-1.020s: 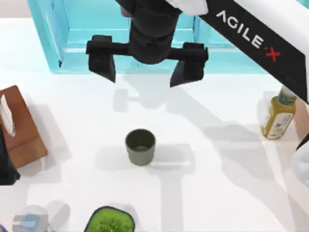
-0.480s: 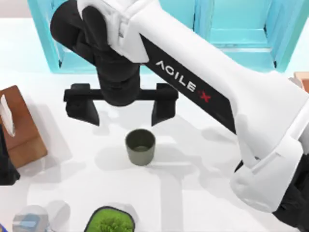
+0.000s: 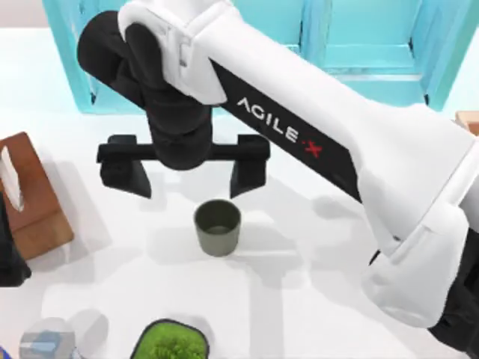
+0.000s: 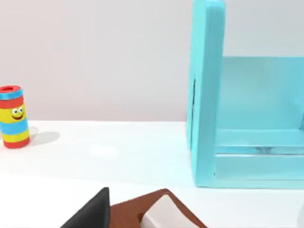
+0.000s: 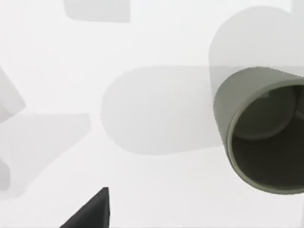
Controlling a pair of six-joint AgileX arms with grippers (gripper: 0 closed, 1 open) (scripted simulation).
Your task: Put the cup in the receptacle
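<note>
The cup (image 3: pixel 218 228), small, olive-grey and handleless, stands upright and empty near the middle of the white table. My right gripper (image 3: pixel 185 185) hovers just behind it and a little to its left, open wide with nothing between its black fingers (image 3: pixel 245 173). The right wrist view looks down on the cup (image 5: pixel 266 133) off to one side, with one dark fingertip (image 5: pixel 90 213) at the picture's edge. The receptacle, a turquoise open bin (image 3: pixel 75 60), stands along the back of the table and appears as the bin (image 4: pixel 209 95) in the left wrist view.
My left arm (image 3: pixel 7 262) is parked at the left edge beside a brown tissue box (image 3: pixel 34 202). A pot of green plant (image 3: pixel 172 345) and a clear container (image 3: pixel 46 340) stand at the front left. A striped can (image 4: pixel 13 116) stands far off.
My right arm has swung from in front of the bin toward the front and left, bringing the open gripper close behind the cup. The arm now covers the yellow bottle at the right.
</note>
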